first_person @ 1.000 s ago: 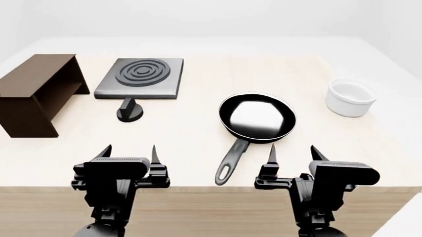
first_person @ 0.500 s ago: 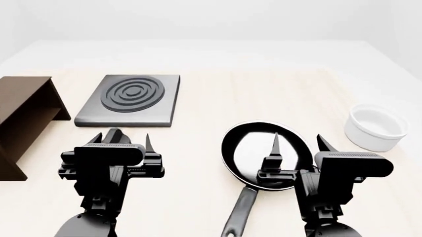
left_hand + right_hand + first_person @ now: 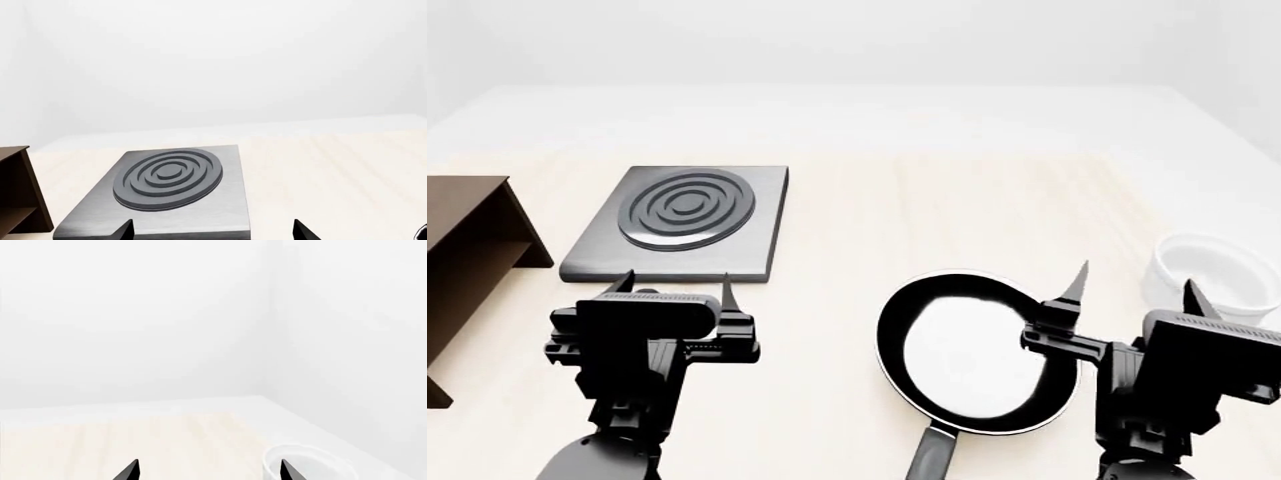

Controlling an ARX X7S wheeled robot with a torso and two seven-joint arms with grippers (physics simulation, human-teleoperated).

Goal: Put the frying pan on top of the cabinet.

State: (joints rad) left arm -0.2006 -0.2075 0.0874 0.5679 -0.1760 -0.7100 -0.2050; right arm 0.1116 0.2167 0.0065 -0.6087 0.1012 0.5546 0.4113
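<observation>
The frying pan [image 3: 977, 352] lies flat on the pale wooden table, round and black with a glossy pale inside; its dark handle [image 3: 932, 455] runs toward me. The dark brown cabinet [image 3: 467, 240] stands at the far left, partly cut off, and its edge also shows in the left wrist view [image 3: 17, 200]. My left gripper [image 3: 678, 285] hangs open and empty near the hotplate's front edge, its tips [image 3: 212, 231] wide apart. Between the pan's right rim and the bowl, my right gripper [image 3: 1134, 285] is open and empty, and it [image 3: 210, 471] holds nothing.
A square grey hotplate [image 3: 681, 220] with concentric rings lies between the cabinet and the pan, and it shows in the left wrist view [image 3: 167, 175]. A white round bowl [image 3: 1214, 272] sits at the right, close beside my right gripper, and also shows in the right wrist view [image 3: 300, 465].
The head view has moved forward, so the table's things sit lower and nearer. My right gripper has shifted right, from over the pan to its right rim. The left gripper has hardly moved.
</observation>
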